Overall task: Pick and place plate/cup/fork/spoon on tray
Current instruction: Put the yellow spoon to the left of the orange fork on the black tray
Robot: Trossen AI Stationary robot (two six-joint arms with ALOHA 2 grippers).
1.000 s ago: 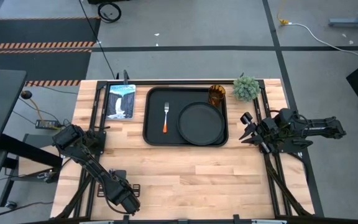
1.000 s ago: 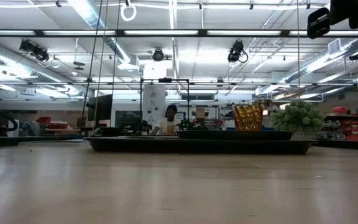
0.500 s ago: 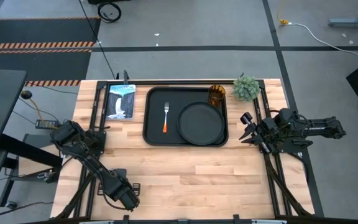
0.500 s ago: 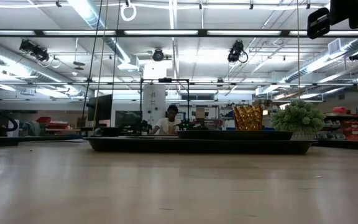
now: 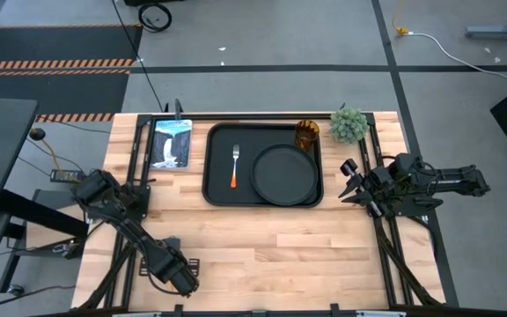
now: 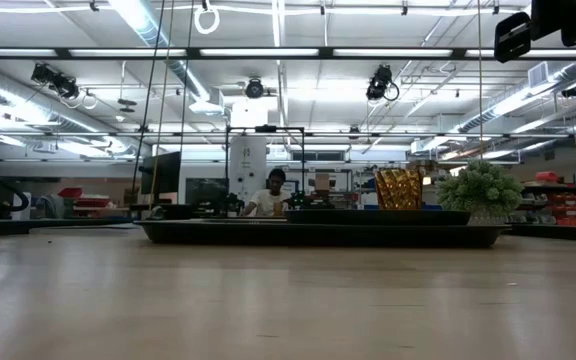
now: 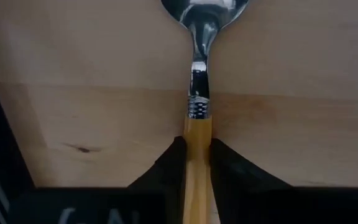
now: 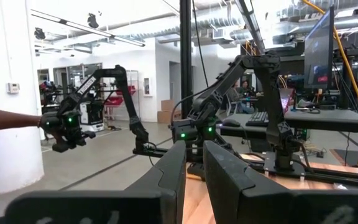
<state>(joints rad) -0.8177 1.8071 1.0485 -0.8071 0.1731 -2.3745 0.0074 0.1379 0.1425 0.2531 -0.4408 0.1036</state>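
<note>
The black tray (image 5: 214,194) lies at the far middle of the table. On it are the fork (image 5: 234,165), the round black plate (image 5: 282,173) and the amber cup (image 5: 306,135), which stands in its far right corner. My left gripper (image 5: 181,280) is low at the table's near left, shut on the spoon (image 7: 197,81). In the high view the gripper hides the spoon. My right gripper (image 5: 348,182) waits at the table's right edge, slightly open and empty. My left gripper pinches the spoon's orange-yellow handle (image 7: 197,134) between its two fingers, just behind the metal collar. The fingers lie along the handle, and the silver bowl (image 7: 204,9) points away from them over the wood. I cannot tell whether the spoon is clear of the table.
A small green plant (image 5: 349,124) stands at the far right corner, right of the tray. A blue-white picture card (image 5: 171,143) lies left of the tray. Bare wood spreads across the table's near half. A person shows far off in the low view (image 6: 273,195).
My left gripper has closed on the spoon, hardly moving from its place. Nothing on the tray has moved.
</note>
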